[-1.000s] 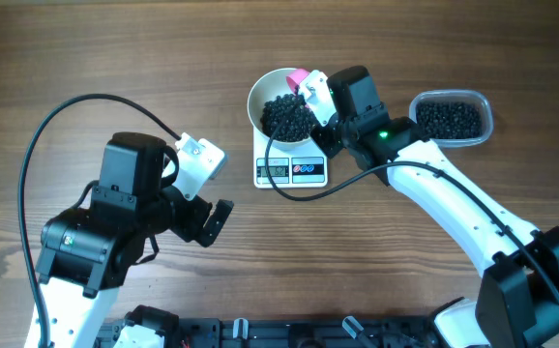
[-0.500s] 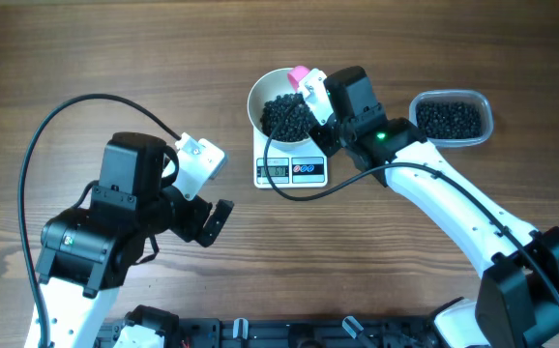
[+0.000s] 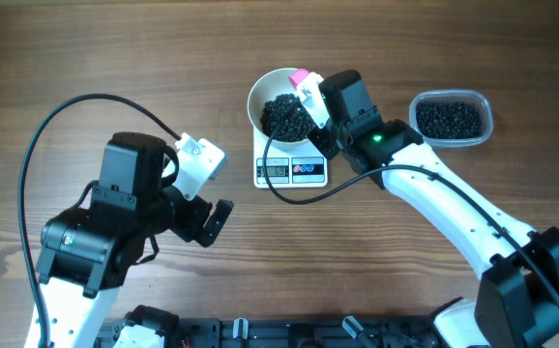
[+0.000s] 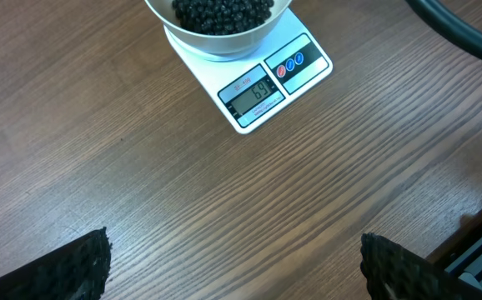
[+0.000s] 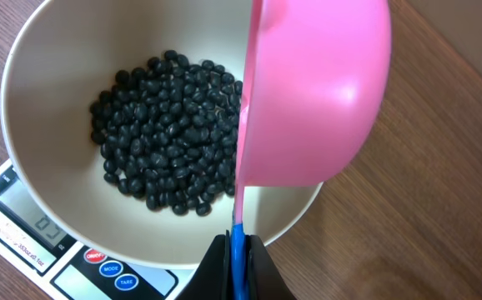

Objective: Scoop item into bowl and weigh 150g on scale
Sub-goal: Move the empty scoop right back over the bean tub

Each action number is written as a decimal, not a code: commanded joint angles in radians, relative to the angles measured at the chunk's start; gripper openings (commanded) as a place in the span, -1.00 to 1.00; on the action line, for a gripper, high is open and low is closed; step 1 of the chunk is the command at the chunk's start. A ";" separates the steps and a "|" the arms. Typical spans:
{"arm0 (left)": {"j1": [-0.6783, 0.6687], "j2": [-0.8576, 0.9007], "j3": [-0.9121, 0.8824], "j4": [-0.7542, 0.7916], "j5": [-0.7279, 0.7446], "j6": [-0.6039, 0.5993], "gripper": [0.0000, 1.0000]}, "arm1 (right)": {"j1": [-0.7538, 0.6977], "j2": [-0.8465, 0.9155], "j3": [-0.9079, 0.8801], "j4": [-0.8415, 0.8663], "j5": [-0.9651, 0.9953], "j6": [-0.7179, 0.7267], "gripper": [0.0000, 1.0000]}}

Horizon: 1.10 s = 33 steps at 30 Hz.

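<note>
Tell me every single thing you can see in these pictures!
Bowl: one, white, sitting on the scale.
Scale: one, white with a grey display and coloured buttons, middle of the table.
Black beans: many, black, one pile in the bowl and one pile in the tub.
Tub: one, clear plastic, right of the scale.
Scoop: one, pink, tipped over the bowl.
Table: one, brown wood, under everything.
Cable: one, black, looping over the left arm.
Left gripper: one, black, open and empty, above bare table.
Right gripper: one, black, shut on the scoop's handle.
</note>
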<state>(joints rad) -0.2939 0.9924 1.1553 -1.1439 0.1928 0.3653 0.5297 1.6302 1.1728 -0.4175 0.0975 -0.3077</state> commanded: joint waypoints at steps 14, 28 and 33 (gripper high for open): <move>0.007 0.005 0.023 0.003 0.019 0.021 1.00 | -0.121 -0.116 0.021 -0.102 0.061 0.376 -0.92; 0.007 0.005 0.023 0.003 0.019 0.021 1.00 | -0.546 -0.167 0.014 -0.459 0.097 0.255 -0.91; 0.007 0.005 0.023 0.003 0.019 0.020 1.00 | -0.600 -0.048 0.014 -0.445 0.080 0.246 -0.91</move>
<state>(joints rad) -0.2939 0.9951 1.1557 -1.1439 0.1928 0.3653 -0.0540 1.5108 1.1770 -0.8719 0.1780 -0.0338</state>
